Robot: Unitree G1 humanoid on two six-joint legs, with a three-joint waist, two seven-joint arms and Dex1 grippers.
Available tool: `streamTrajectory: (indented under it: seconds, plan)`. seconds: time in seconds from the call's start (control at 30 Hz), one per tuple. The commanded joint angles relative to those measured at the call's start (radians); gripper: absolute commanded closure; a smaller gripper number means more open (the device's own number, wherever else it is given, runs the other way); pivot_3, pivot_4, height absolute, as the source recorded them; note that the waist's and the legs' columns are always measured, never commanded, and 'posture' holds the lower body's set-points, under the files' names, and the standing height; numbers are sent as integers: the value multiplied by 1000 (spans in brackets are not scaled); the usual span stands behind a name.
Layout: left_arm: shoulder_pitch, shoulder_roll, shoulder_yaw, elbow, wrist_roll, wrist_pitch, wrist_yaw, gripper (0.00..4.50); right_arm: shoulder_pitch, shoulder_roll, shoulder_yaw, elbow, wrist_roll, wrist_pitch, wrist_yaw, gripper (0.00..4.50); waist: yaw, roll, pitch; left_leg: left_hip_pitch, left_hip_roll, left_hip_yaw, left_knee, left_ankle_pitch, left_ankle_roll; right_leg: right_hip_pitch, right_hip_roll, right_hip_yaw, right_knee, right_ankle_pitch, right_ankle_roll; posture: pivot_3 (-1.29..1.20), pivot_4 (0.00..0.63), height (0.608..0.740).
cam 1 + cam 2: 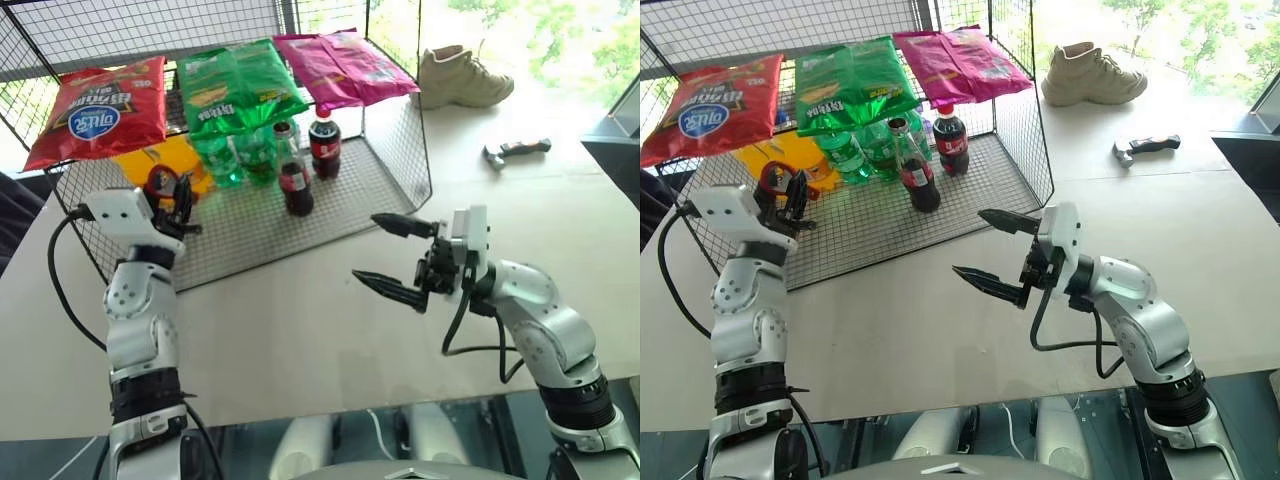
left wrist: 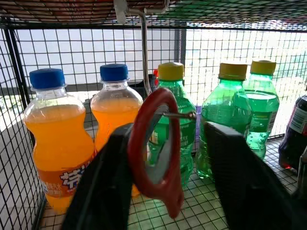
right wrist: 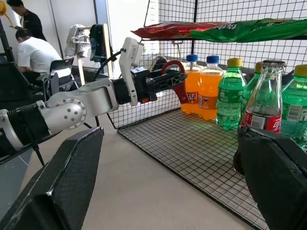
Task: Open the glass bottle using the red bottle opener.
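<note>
The red bottle opener hangs from a metal hook inside the wire rack, at its left end. My left gripper reaches into the rack with a finger on either side of the opener. One finger lies against the opener's rim; a gap shows between the opener and the other finger. The glass bottle stands upright with its cap on, at the middle of the rack's mesh floor, beside a plastic cola bottle. My right gripper hovers wide open above the table in front of the rack, pointing left, with nothing in it.
Orange soda bottles and green bottles stand behind the opener. Crisp bags lie on the rack's top. A shoe and a grey-and-black tool lie on the table at the far right. People sit beyond the table.
</note>
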State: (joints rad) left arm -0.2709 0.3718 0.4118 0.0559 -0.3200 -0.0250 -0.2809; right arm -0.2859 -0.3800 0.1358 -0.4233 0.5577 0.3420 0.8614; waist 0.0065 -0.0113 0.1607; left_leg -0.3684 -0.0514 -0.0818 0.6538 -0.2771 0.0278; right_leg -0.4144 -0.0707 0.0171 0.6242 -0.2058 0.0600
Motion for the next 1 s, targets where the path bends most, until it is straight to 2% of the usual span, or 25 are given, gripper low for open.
streamTrajectory:
  seconds: [0.03,0.07,0.23,0.4,0.5,0.73,1.0]
  plan:
    - [12,-6,8,-47,-30,1,1,4347,0,-6,-20,-30,4,-26,-2,0,1,0,0,0,0,0,0,0,0,0,0,0,0,0,0,0,150,740]
    - [16,-11,16,-54,-43,11,5,4471,-1,-6,-21,-28,3,-27,-1,0,1,-1,0,0,0,0,0,0,0,0,0,0,0,0,0,0,150,740]
    - [39,-32,38,-136,-206,118,-30,4471,-6,-13,-22,-24,4,-28,4,0,1,-1,0,0,0,0,0,0,0,0,0,0,1,0,0,0,150,740]
    - [73,-80,59,-283,-517,267,-85,4471,-16,-15,-17,-11,1,-29,12,0,1,-1,0,0,0,-1,0,0,0,0,0,0,1,0,0,0,150,740]
    - [88,-95,67,-325,-641,328,-91,4471,-26,-15,-15,-2,1,-26,17,0,0,-1,0,0,0,0,0,0,0,0,0,0,1,0,0,0,150,740]
    - [91,-99,78,-343,-741,366,-80,4471,-41,-14,-17,12,2,-24,22,0,6,-1,0,0,0,0,0,0,0,0,0,0,0,0,0,0,150,740]
    - [50,-97,132,-297,-784,345,-38,4471,-47,-9,-13,22,-7,-29,19,0,5,-2,0,0,0,0,0,0,0,0,1,0,0,0,0,0,150,740]
